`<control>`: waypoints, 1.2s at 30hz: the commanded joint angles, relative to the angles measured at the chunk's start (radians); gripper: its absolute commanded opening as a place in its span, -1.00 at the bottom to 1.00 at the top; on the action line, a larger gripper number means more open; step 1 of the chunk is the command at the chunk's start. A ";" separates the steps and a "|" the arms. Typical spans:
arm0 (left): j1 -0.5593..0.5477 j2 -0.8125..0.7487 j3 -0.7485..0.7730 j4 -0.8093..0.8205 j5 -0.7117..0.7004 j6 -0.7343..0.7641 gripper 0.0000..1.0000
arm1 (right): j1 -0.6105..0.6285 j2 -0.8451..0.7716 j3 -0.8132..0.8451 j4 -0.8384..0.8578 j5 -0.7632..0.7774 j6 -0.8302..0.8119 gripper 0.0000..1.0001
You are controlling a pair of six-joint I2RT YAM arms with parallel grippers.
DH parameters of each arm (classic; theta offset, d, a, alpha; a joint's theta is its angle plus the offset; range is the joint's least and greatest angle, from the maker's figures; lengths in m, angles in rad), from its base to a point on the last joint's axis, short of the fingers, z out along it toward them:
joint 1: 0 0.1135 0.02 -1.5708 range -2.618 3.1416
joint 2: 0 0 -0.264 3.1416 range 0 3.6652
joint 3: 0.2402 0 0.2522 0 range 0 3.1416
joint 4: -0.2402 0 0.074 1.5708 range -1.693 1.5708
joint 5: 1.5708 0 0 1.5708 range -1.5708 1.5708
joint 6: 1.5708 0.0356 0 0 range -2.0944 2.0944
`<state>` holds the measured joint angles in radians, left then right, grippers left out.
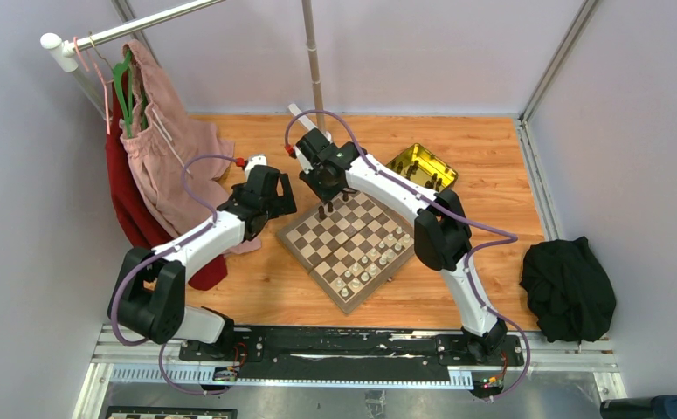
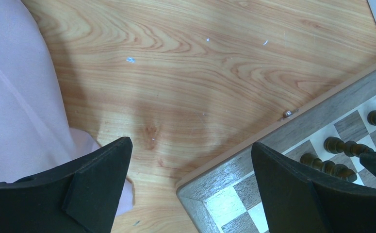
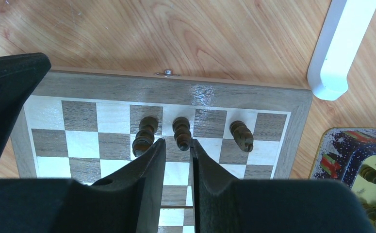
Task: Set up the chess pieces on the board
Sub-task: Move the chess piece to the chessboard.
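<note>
Chess pieces [image 3: 182, 132]: three dark ones on the far row of the board [image 3: 103, 90], the middle one at the tips of your right gripper [image 1: 321, 194]; whether its jaws clamp it, I cannot tell. Seat it upright, centred, clear of its neighbours. Your left gripper [image 2: 190, 144] hangs beside the board, jaws wide apart.

Tally on the bench [image 1: 492, 157]
One board [image 1: 317, 243], one gold tin [image 1: 415, 160], two arms [image 1: 387, 185], three dark chess pieces [image 3: 182, 132] near one board edge.

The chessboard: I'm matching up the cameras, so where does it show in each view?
Top external: the board lies centre, turned like a diamond.
Left wrist: its corner fills the lower right.
Right wrist: it spans the middle.
Shared landmark: the dark chess pieces along one edge.
</note>
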<state>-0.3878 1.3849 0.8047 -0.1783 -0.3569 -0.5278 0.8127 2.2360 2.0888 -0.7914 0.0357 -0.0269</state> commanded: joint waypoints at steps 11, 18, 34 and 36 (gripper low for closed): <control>-0.006 0.036 0.007 0.022 0.001 0.001 1.00 | -0.022 -0.026 -0.061 -0.003 -0.006 -0.005 -0.44; -0.008 0.052 0.017 0.022 0.001 0.001 1.00 | -0.034 -0.020 -0.070 0.004 -0.020 -0.004 -0.49; -0.010 0.073 0.036 0.014 -0.002 0.005 1.00 | -0.046 0.009 -0.061 0.009 -0.095 0.001 -0.59; -0.010 0.075 0.037 0.014 -0.003 0.005 1.00 | -0.047 0.011 -0.062 0.009 -0.097 0.002 -0.63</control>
<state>-0.3904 1.4448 0.8135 -0.1730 -0.3576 -0.5274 0.7784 2.2360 2.0312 -0.7765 -0.0425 -0.0265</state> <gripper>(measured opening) 0.997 0.202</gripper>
